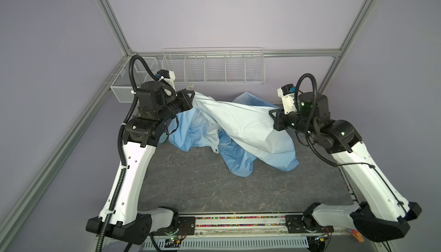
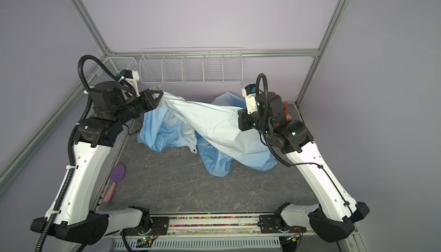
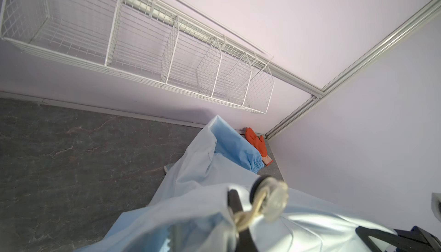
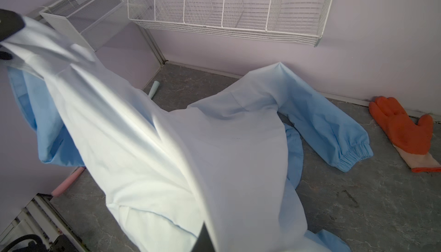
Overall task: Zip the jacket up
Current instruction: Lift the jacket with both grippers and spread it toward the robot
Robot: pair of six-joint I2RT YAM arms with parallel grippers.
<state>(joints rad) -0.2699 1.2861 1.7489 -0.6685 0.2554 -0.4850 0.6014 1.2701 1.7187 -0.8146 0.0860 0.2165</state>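
Jacket [image 1: 238,124] slung bunched between left gripper [image 1: 192,96] and right gripper [image 1: 272,117], both clamped on it; pull apart evenly, lay front flat.

We see pale lilac walls [image 1: 214,12] framed by aluminium rails [image 1: 300,53]. A white wire rack [image 1: 214,67] hangs on the back wall above our dark grey marbled desk [image 1: 238,186], in even light.

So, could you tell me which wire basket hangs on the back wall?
The long basket with dividers; the short basket hangs along the left side instead, in the corner.
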